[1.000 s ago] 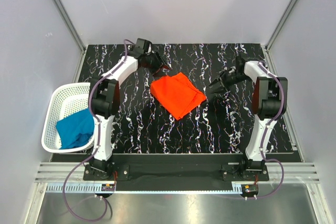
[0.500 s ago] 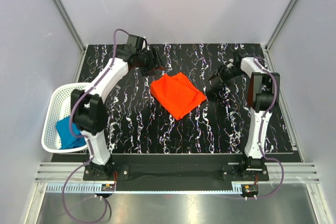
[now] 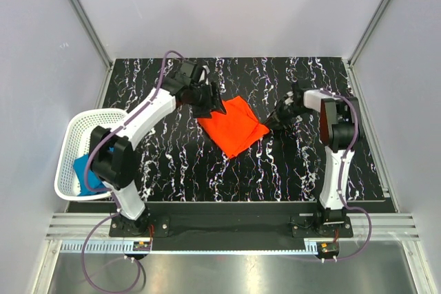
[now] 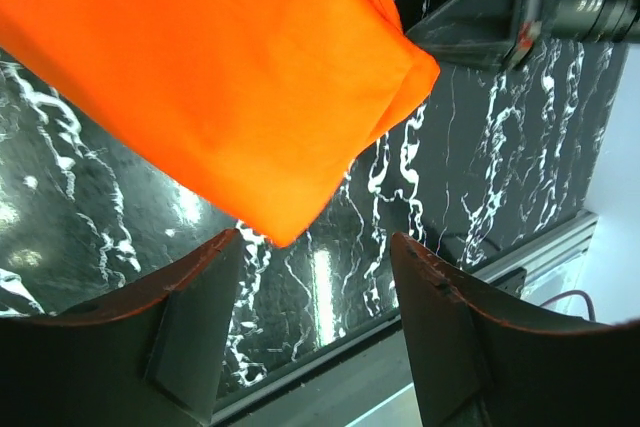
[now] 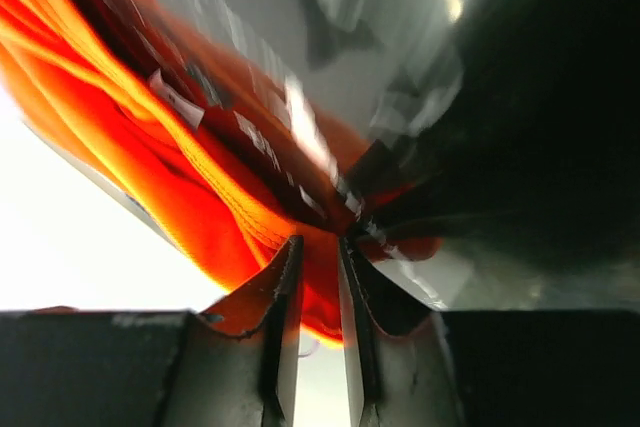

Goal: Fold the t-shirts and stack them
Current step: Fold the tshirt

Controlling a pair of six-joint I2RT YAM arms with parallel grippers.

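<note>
So the orange t-shirt (image 3: 233, 127) is laid folded into a rough square about mid-desk, on the black marbled desk (image 3: 289, 170). The left end effector (image 3: 209, 103) is parked over the shirt's far-left edge. In the left wrist view its fingers (image 4: 190, 337) are spread wide apart with nothing caught in between; a large part of the orange cloth is seen beyond the tips. The right end effector (image 3: 273, 122) is set at the shirt's right corner. The right wrist view is pretty blurry, but the fingers (image 5: 275, 337) are seen nearly together, with orange cloth showing in the thin gap, but it's not yet clamped on the shirt's edge. The teal t-shirt (image 3: 84, 173) is bunched up inside the white mesh basket (image 3: 72, 135), well off to the left of the orange one.
</note>
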